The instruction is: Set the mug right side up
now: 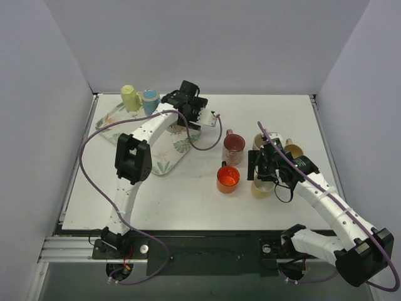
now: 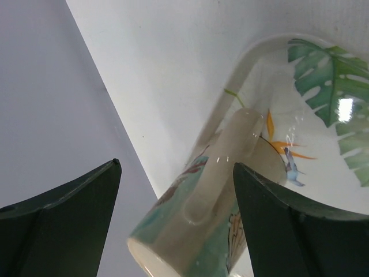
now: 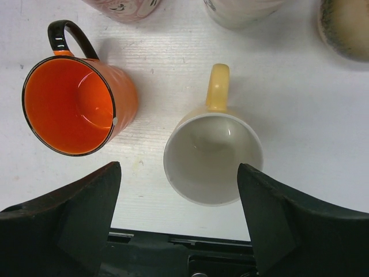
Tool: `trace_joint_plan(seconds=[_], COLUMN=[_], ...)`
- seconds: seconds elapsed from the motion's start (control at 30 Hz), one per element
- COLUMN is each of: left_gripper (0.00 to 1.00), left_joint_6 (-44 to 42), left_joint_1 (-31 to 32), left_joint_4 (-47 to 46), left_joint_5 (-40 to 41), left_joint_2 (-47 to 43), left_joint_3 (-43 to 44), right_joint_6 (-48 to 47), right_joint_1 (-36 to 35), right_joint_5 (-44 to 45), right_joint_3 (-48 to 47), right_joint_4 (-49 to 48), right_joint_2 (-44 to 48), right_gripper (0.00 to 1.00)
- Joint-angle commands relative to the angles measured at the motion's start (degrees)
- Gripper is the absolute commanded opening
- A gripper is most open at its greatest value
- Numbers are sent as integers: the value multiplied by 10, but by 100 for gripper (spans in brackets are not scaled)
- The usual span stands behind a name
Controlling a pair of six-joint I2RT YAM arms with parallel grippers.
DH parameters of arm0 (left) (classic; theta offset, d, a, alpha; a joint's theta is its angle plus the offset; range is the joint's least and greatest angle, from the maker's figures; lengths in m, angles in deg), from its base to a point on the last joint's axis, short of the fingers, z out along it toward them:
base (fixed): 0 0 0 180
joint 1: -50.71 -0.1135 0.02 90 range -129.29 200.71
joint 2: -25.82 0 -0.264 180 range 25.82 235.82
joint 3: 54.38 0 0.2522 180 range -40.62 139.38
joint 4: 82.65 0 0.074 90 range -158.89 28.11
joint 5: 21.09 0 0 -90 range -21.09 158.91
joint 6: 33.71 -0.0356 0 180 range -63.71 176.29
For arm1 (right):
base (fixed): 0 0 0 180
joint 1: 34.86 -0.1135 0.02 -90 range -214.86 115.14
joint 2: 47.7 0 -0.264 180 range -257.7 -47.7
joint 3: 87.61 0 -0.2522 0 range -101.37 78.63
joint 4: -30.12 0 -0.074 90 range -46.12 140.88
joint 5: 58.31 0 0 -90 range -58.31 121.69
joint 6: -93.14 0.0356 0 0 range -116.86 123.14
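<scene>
The floral mug [image 2: 168,228] is toward the far edge of the table [image 1: 188,204], left of the middle, over the right end of the leaf-printed tray [image 1: 164,164]. In the left wrist view it is tipped well over, its cream handle facing the camera and its thick rim low. The left pincer [image 2: 177,163] has its fingers spread wide, one on each side of the mug; whether either finger touches it I cannot tell. At the far-left corner a yellow-green mug [image 1: 130,98] and a blue mug [image 1: 150,101] stand close together at the tray's far end.

In the right half of the table the right pincer [image 3: 179,165] hangs with fingers wide apart above an upright cream mug [image 3: 213,167], gripping nothing. An orange mug [image 3: 69,107] stands upright just to its left, a pink mug [image 1: 234,145] beyond that toward the far edge
</scene>
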Motion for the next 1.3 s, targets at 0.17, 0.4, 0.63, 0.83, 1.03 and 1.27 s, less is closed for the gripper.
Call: trace_joint_plan(seconds=[0.17,0.4,0.63,0.83,1.03,1.27], left_gripper=[85,34,0,0,0,0], left_joint_6=[-33,-29,48,250,488,698], left_joint_1=[-11,-8,2,-15,-44,-73], left_joint_4=[134,100,53,44,102,94], left_joint_5=[22,68,58,99,27,-210], left_joint_2=[105,102,23,-17,-127,-284], left_joint_3=[156,119,94,168,173,64], right_joint_6=[3,4,5,2,-8,25], right_joint_1=[-3,-4,-6,-20,-90,-144], right_joint_5=[13,4,8,56,143,-59], right_joint_3=[10,16,9,-17,-60,-74], right_joint_4=[19,11,14,15,-26,-295], right_joint_2=[-4,8,23,66,86,64], right_gripper=[77,76,76,76,77,78])
